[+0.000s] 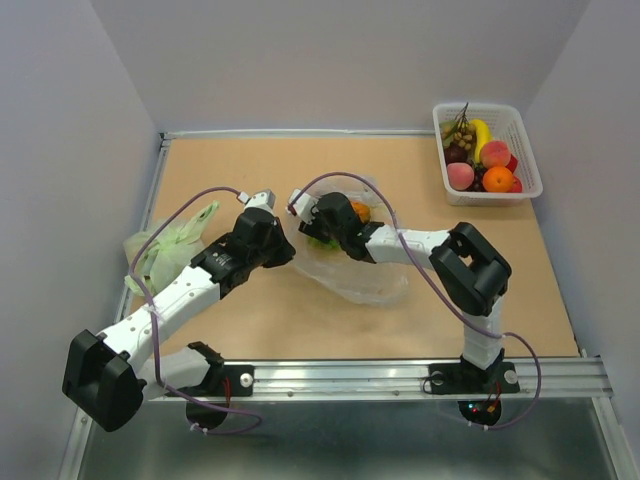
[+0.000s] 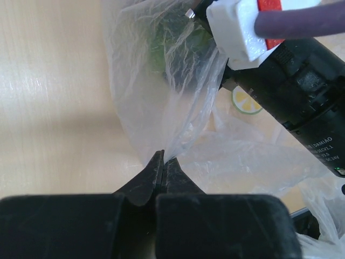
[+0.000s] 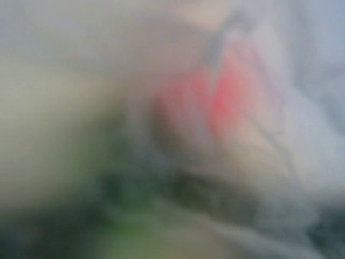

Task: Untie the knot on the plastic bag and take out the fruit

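We find the left gripper (image 2: 163, 162) with its black fingers pressed fully together, pinching a fold of the large, crinkly, transparent thin-film plastic bag (image 2: 156, 86). The bag lies mid-way across the tan wooden table (image 1: 250, 170). The right gripper (image 1: 322, 222) sits in the bag's film, just beside the small orange-yellow pineapple (image 1: 358, 211) inside the bag. We cannot tell how far its fingers are parted, as the right wrist view is wholly blurred. A white slotted plastic basket (image 1: 441, 140) at the far right corner holds pink peaches (image 1: 460, 176) and a round orange (image 1: 497, 179).

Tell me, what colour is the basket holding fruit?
The basket is white, clearest in the top view.
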Robot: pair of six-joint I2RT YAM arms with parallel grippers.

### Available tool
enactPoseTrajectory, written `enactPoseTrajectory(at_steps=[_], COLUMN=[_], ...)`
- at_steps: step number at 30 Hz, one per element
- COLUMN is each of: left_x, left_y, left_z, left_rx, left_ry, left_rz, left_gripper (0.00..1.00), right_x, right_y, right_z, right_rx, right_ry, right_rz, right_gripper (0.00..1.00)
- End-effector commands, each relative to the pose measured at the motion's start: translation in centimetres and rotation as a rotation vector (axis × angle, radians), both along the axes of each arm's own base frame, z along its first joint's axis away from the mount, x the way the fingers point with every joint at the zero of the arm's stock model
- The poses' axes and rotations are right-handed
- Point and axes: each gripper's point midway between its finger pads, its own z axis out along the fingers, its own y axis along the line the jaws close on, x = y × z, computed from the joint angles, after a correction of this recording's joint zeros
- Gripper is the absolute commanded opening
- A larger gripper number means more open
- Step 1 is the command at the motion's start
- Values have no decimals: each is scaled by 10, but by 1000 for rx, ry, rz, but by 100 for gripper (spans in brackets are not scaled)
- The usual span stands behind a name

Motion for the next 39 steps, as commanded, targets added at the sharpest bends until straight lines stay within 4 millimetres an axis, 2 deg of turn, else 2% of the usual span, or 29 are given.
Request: enactPoseTrajectory(at_steps=[1, 2, 3, 4, 5, 7, 8, 10, 13, 15, 16, 17, 20, 21, 23, 24, 26, 28, 31, 33, 34, 35, 36, 38, 39], left_x=[2, 2, 2, 2, 4, 8, 9, 12, 20, 24, 27, 29, 35, 37, 41, 43, 46, 48, 49, 49, 49, 48, 48, 46, 46], left_y=[0, 1, 3, 5, 8, 14, 15, 18, 23, 26, 27, 28, 30, 31, 32, 32, 34, 34, 32, 34, 36, 36, 38, 41, 41], left_z=[15, 14, 14, 14, 16, 16, 19, 21, 27, 27, 31, 32, 33, 32, 32, 31, 30, 27, 24, 21, 20, 18, 17, 12, 11], left_rx=[-22, -18, -14, -12, -8, 7, 7, 14, 25, 42, 45, 49, 70, 75, 83, 87, 102, 115, 129, 143, 150, 156, 162, 178, 183], left_ry=[-29, -27, -26, -28, -36, -45, -50, -60, -84, -85, -96, -97, -102, -101, -105, -106, -112, -109, -104, -103, -107, -105, -106, -103, -102], left_rz=[15, 21, 32, 42, 65, 100, 115, 133, 172, 178, 184, 186, 187, 187, 190, 192, 189, 185, 170, 167, 170, 167, 170, 167, 166], left_gripper=[0, 0, 0, 0, 0, 0, 0, 0, 0, 0, 0, 0, 0, 0, 0, 0, 0, 0, 0, 0, 0, 0, 0, 0, 0], right_x=[7, 6, 2, 1, -1, -8, -11, -20, -38, -51, -55, -66, -86, -95, -112, -122, -142, -156, -165, -172, -183, -187, -191, -191, -189], right_y=[16, 15, 16, 16, 14, 10, 9, 8, 2, 1, -3, -3, -5, -8, -7, -9, -6, -1, 0, 5, 10, 13, 15, 19, 18], right_z=[12, 14, 18, 20, 30, 32, 36, 42, 63, 66, 78, 74, 85, 100, 111, 126, 136, 160, 189, 221, 233, 258, 269, 289, 309], right_rx=[65, 69, 82, 87, 106, 115, 125, 146, 201, 220, 239, 246, 285, 317, 346, 376, 412, 464, 540, 600, 621, 655, 680, 721, 750], right_ry=[-23, -23, -20, -20, -29, -16, -16, 5, 26, 71, 68, 115, 164, 173, 218, 240, 321, 341, 365, 379, 405, 390, 402, 408, 377], right_rz=[27, 30, 41, 45, 42, 51, 54, 67, 89, 112, 110, 131, 174, 184, 232, 241, 291, 350, 364, 395, 453, 495, 513, 518, 517], right_gripper=[47, 39, 28, 22, 17, 3, 1, 1, 1, 1, 1, 1, 1, 1, 1, 1, 1, 1, 1, 1, 1, 1, 1, 1, 1])
